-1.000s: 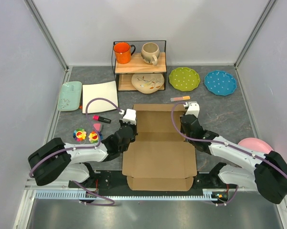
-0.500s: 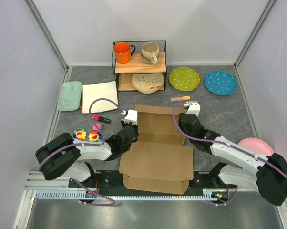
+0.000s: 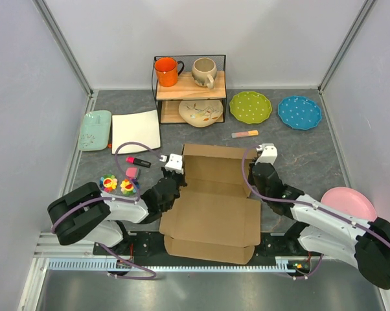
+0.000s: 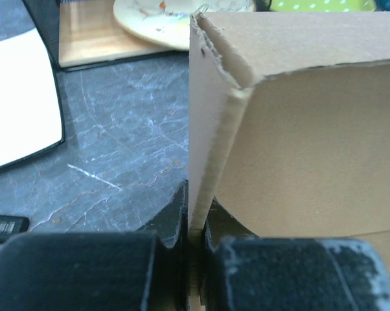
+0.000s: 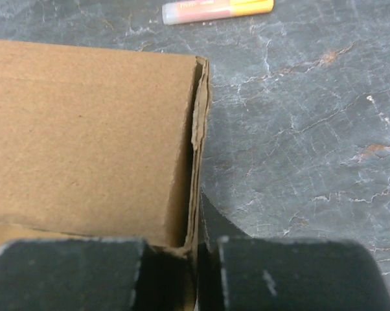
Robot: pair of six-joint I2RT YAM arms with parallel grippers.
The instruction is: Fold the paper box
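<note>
The far panel of the paper box still stands raised. The box sits mid-surface between the arms. The left tool and right tool each clamp one upright side wall. Judgement: rear walls forming, near flaps unfolded.

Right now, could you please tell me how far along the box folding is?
Done: the far end of the paper box stands up, corners formed. In hand: the left gripper and right gripper each pinch a side wall. Left: the near panel and front flap lie flat, unfolded.
</note>
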